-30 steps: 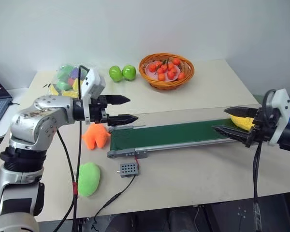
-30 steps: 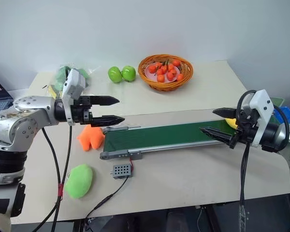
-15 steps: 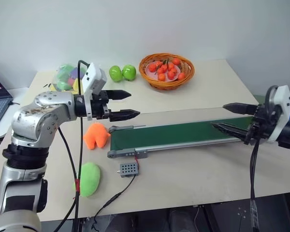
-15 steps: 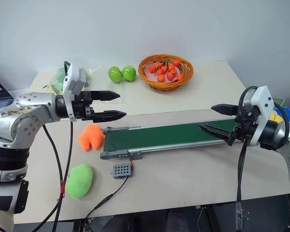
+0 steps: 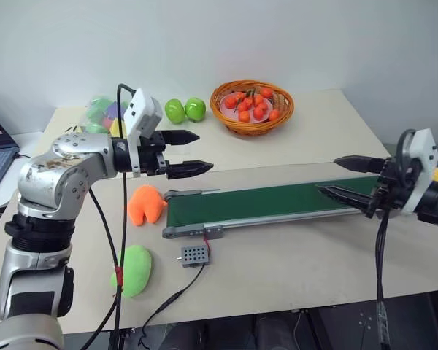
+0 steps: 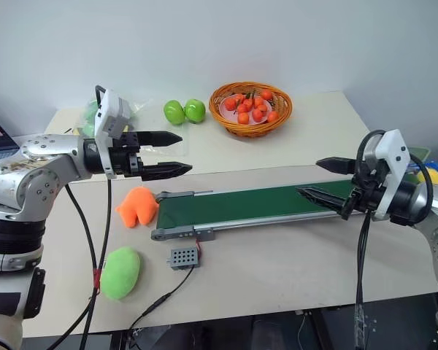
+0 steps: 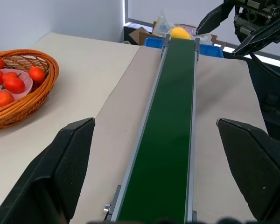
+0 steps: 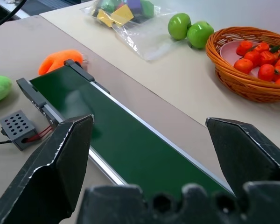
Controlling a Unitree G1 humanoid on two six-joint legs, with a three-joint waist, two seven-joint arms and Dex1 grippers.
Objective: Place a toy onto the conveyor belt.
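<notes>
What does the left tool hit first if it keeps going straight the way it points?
Probably nothing nearby: the open left tool points along and above the conveyor belt, toward the right tool hanging open over the far end. That tool looks like the first thing in line, though depth and height are unclear.

A: Green belt surface of the conveyor belt (image 5: 266, 202) is bare along nearly its whole length, open from above.
B: And its ends?
A: Orange plush (image 5: 146, 205) sits just beside the left end, at nine o'clock. Grey box (image 5: 193, 254) with its cable lies near that end, at six o'clock.
B: Behind the belt?
A: Bare table (image 5: 314, 131) at twelve o'clock, up to the basket (image 5: 252, 106) and green apples (image 5: 185, 110).
</notes>
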